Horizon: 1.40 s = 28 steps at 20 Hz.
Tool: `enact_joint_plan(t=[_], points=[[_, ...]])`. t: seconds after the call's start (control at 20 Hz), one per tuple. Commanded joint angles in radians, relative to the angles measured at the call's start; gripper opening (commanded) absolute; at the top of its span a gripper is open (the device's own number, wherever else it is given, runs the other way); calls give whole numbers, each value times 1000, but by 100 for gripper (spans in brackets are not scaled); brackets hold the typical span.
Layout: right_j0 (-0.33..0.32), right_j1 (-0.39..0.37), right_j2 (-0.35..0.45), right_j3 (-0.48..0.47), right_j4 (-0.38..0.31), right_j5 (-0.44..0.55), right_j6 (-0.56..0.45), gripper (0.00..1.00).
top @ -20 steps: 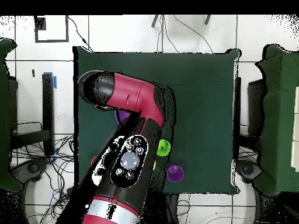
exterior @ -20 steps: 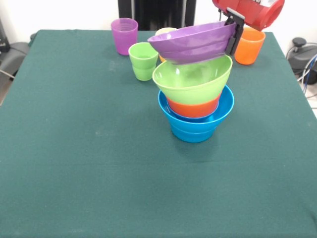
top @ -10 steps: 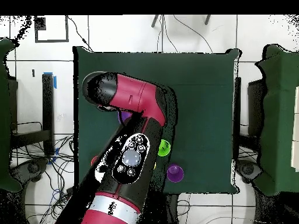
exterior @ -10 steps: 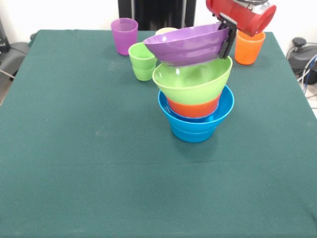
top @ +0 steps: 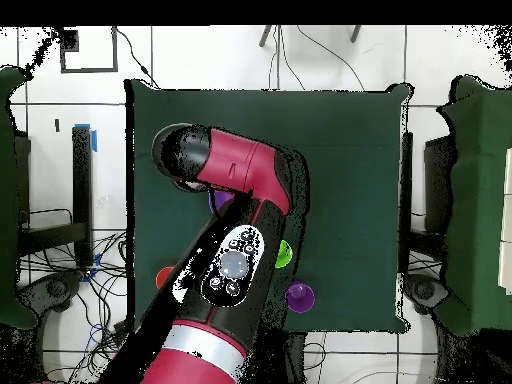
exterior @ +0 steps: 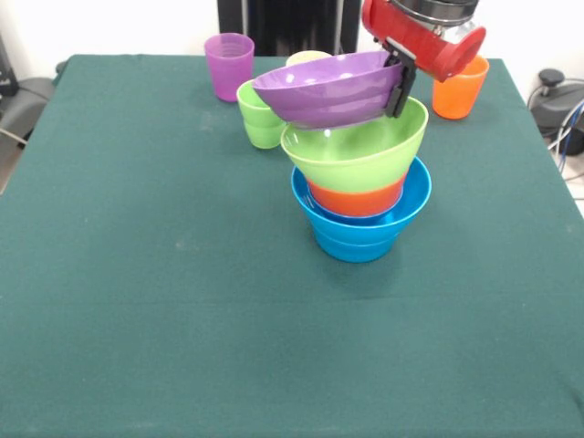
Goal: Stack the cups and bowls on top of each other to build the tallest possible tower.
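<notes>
The tower (exterior: 360, 196) stands mid-table: a large light blue bowl (exterior: 358, 235) at the bottom, a small orange bowl (exterior: 356, 198) in it, and a lime green bowl (exterior: 358, 148) on top. My gripper (exterior: 398, 82) is shut on the right rim of the large purple bowl (exterior: 324, 88) and holds it tilted just above the green bowl, offset to the left. The purple cup (exterior: 229, 64), green cup (exterior: 260, 116), yellow cup (exterior: 305, 57) and orange cup (exterior: 459, 84) stand behind. The small blue bowls are hidden. In the overhead view the arm (top: 225, 270) covers the tower.
The green tablecloth (exterior: 137, 274) covers the table. In the overhead view the purple cup (top: 299, 295), green cup (top: 284, 254) and orange cup (top: 164, 278) show beside the arm. Chairs and cables stand around the table.
My gripper has carried the purple bowl to the left in the front view, farther over the green bowl. The tower and cups have not moved.
</notes>
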Motion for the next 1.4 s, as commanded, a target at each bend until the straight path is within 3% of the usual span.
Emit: enact_joint_plan(t=[0.05,0.8,1.4], points=[[-13,12,59,-34,-5,72,173,0],[-8,0,40,-83,-1,121,184,0],[-3,7,41,-80,3,100,191,0]])
